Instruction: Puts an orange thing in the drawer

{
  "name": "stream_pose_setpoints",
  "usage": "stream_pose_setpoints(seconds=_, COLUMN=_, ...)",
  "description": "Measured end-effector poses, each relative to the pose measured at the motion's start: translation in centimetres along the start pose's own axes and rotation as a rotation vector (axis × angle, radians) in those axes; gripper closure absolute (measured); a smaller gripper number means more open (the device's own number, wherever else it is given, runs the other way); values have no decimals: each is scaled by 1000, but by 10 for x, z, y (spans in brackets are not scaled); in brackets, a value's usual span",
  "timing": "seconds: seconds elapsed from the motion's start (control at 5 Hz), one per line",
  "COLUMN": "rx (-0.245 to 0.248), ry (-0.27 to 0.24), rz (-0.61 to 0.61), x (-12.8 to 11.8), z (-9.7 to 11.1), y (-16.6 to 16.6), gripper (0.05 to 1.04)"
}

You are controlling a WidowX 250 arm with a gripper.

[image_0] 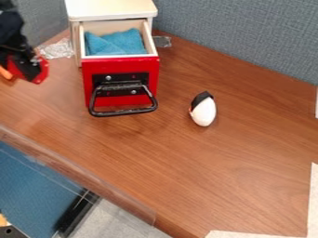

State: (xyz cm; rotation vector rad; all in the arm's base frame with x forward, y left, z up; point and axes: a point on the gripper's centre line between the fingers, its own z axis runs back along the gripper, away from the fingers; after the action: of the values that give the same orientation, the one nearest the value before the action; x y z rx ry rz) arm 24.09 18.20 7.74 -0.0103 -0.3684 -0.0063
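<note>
At the upper left edge, the gripper (26, 65), black with red parts, hangs just left of the drawer unit. An orange thing (5, 72) shows at the left edge beside the gripper, partly cut off; whether it is held cannot be made out. The drawer (120, 66) has a red front and a black handle. It is pulled out of its white-topped cabinet (112, 8), with a blue cloth (118, 42) lying inside.
A white and black egg-shaped object (203, 111) lies on the brown table (205, 176), right of the drawer. Clear tape (57, 48) is by the cabinet's left side. A grey fabric partition (248, 32) stands behind. The table's front edge runs across the lower left.
</note>
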Motion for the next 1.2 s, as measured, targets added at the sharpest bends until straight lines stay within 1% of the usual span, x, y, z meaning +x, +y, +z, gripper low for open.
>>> stream_pose_setpoints(seconds=0.2, rx=-41, ry=-3, rz=-39, x=22, z=6, y=-20, gripper=277)
stream_pose_setpoints(seconds=0.4, rx=-50, ry=-9, rz=-65, x=41, z=11, y=-36, gripper=279)
stream_pose_setpoints(seconds=0.8, rx=5, ry=-26, rz=-148, x=78, z=40, y=-66, gripper=279)
stream_pose_setpoints(seconds=1.0, rx=28, ry=-9, rz=-195, x=89, z=46, y=-79, gripper=279)
stream_pose_setpoints(seconds=1.2, rx=54, ry=-20, rz=-239, x=101, z=52, y=-86, gripper=280)
